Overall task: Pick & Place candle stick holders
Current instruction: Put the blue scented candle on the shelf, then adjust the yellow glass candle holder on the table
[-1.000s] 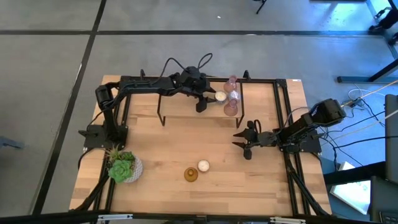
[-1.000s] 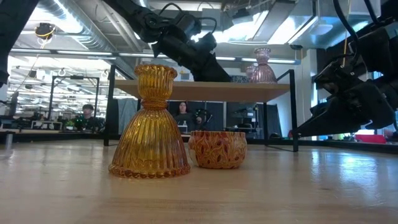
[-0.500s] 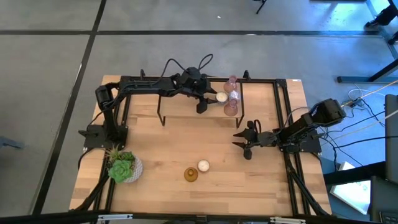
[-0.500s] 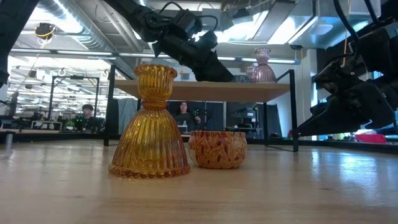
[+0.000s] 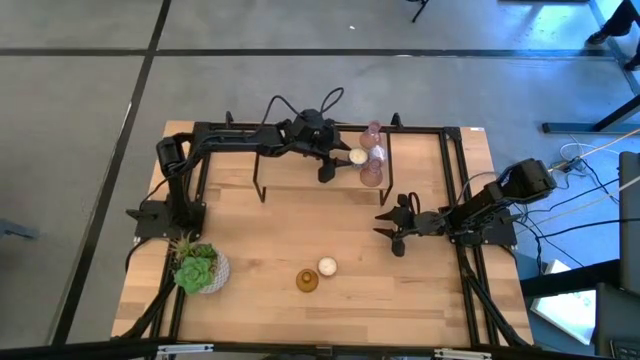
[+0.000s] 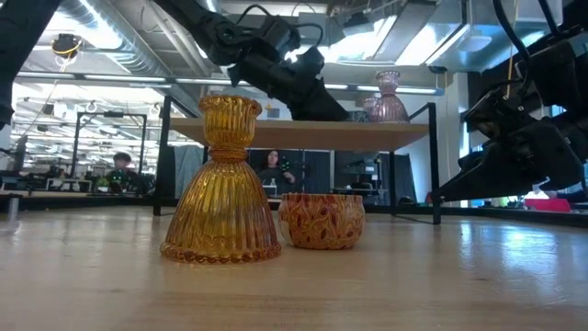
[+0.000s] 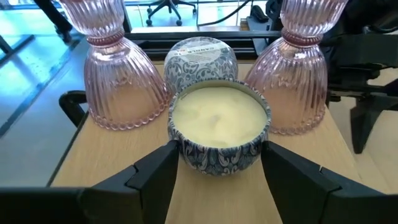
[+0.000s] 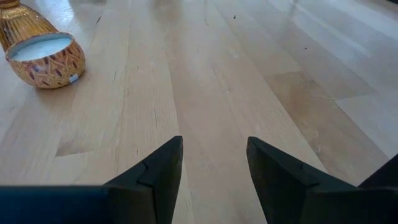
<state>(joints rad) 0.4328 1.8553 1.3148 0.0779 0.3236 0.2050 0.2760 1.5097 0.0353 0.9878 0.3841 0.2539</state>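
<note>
On a raised wooden shelf at the table's far side, my left gripper is part open around a small round blue-patterned holder filled with cream wax. Two pink ribbed glass holders stand on the shelf at either side of it. An upside-down patterned holder is behind it. An amber-gold holder and a squat orange-patterned holder stand on the table near the front. My right gripper hovers open above the table's right half, with nothing between its fingers. My left gripper reaches for the blue-patterned holder by its round side wall, one finger on each side. The fingers come slanting down from the table's left side. The holder stays upright with its base at the shelf top; whether it rests there or hangs just above, I cannot tell.
A green succulent in a white pot stands at the table's near left. The shelf's thin black legs stand on the table. Bare wood lies in front of my right gripper. Beyond the table, people sit in the room.
</note>
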